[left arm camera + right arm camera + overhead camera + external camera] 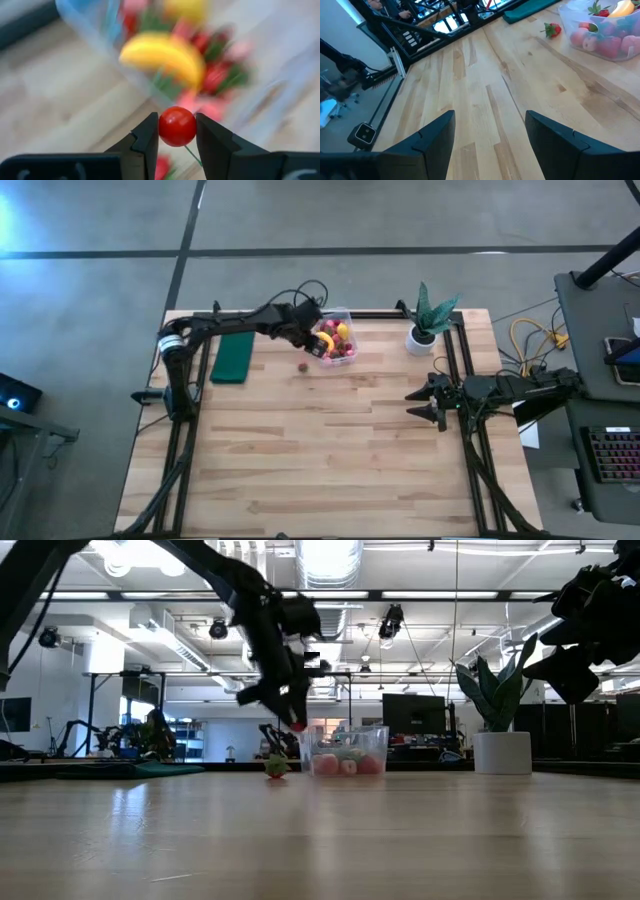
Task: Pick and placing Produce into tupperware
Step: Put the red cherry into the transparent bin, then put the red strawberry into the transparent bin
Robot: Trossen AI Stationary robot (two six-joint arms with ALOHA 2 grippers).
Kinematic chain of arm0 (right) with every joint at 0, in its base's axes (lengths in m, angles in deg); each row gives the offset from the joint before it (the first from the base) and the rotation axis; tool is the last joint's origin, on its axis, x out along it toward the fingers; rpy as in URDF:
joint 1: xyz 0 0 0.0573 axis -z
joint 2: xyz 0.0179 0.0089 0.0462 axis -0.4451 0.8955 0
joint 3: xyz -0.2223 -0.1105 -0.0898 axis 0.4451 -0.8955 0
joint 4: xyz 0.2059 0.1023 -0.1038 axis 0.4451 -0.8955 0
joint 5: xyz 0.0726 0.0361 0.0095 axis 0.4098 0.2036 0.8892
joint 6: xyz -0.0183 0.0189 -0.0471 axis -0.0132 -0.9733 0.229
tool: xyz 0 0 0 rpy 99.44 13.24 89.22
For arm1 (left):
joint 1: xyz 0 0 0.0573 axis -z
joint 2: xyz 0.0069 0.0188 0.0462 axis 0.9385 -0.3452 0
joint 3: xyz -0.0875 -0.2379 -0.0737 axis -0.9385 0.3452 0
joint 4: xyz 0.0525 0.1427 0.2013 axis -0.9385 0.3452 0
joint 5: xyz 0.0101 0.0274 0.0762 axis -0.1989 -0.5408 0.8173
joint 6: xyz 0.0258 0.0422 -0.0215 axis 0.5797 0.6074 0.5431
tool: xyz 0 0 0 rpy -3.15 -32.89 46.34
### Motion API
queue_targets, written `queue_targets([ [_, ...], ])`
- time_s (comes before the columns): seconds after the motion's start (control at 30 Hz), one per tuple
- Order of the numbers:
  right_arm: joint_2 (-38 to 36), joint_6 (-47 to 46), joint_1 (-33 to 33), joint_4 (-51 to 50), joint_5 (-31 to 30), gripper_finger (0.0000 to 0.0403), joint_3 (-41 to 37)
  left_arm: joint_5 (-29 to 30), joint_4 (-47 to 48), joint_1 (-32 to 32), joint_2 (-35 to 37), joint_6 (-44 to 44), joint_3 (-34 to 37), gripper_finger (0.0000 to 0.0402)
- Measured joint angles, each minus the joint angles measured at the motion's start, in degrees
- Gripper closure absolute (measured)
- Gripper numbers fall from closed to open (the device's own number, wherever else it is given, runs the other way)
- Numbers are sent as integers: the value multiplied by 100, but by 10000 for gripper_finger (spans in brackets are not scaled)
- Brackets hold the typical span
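Note:
The clear tupperware (338,340) stands on the far part of the table and holds red and pink strawberries, a yellow banana (160,55) and a lemon (343,331). My left gripper (318,343) hovers at the box's left rim, shut on a small red round fruit (177,127). In the low view this fruit (297,725) hangs well above the table, beside the tupperware (345,752). One strawberry (303,366) lies on the wood just left of the box. My right gripper (425,402) waits open at the table's right side. My left gripper pinches the small red fruit (177,127) between its two fingertips (150,131), one on each side of its round body. A thin green stem (192,154) trails from it. The fingers point down and toward the box, and the fruit is lifted clear of the table.
A dark green flat pad (233,357) lies left of the box, under the left arm. A white pot with a green plant (425,328) stands at the far right. The wooden table (330,450) spreads out toward the near edge.

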State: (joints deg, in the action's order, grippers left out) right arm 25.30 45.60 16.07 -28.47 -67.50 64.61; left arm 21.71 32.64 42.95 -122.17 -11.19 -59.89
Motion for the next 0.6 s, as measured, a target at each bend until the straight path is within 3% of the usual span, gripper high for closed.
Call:
queue_targets([
  [0.13, 0, 0, -1, -10, 0, 170, 0, -13, -805, 32, 408, 496, -106, 308],
  [0.3, 0, 1, -1, -13, 0, 170, 0, -15, -1465, 35, 236, 1059, -352, 303],
  [0.47, 0, 2, 1, -12, 0, 170, 0, -11, -1625, 35, -156, 1190, -514, 254],
  [0.6, 0, 1, -1, -12, 0, 170, 0, -57, -1176, 35, -137, 1171, -542, 207],
])
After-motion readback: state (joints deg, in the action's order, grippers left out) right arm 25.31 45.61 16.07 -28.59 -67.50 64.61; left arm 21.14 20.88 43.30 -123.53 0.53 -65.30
